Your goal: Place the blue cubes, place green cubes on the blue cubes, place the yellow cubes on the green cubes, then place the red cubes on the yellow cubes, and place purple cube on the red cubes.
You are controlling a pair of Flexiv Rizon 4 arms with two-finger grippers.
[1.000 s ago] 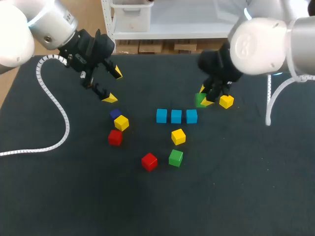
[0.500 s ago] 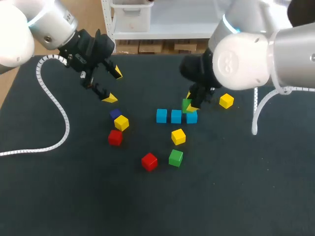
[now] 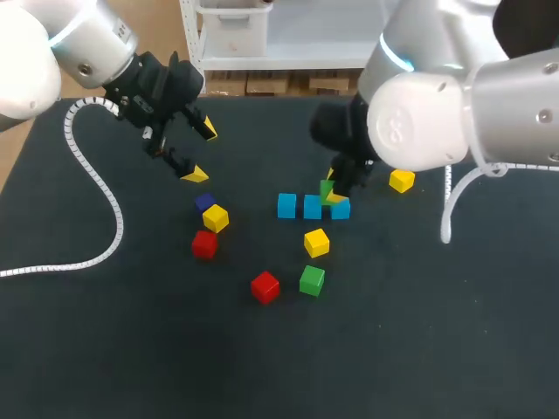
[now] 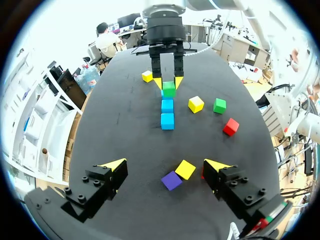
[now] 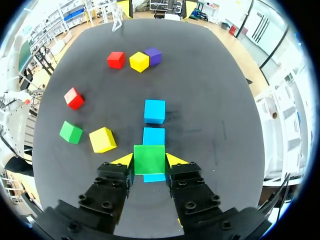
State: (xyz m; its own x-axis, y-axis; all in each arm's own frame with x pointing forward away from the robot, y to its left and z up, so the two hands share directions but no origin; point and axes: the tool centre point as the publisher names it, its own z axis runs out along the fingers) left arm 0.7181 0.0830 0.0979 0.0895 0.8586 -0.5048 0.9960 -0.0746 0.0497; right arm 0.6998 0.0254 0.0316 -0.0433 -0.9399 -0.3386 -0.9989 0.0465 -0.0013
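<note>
Right end effector (image 3: 333,194) is clamping a green cube (image 5: 149,159) from both sides. It's hanging over the gap between the middle blue cube and the end blue cube (image 3: 341,209), the one at the 3 o'clock end of the blue row (image 3: 313,207) in the head view. So I'm guessing we're sitting in the green-on-blue step, with no green cube sitting free on the row yet.

The next move is calling for squaring the cube up, lowering it flat and letting go without nudging the row. The spare green cube (image 3: 312,280) is lying at about 6 o'clock from the row, so it's probably next.

Left end effector (image 3: 202,152) is hovering out at 10 o'clock, fingers spread wide and gripping nothing, with the purple cube (image 4: 171,180) lying just ahead of it on the counter (image 3: 105,349).

Hard to call:
- I can't tell whether green is already touching blue or floating just above it.
- From the right wrist, the held cube is covering nearly all of that blue one.
- From the head view, the arm's bulk is blocking the fingers.
</note>
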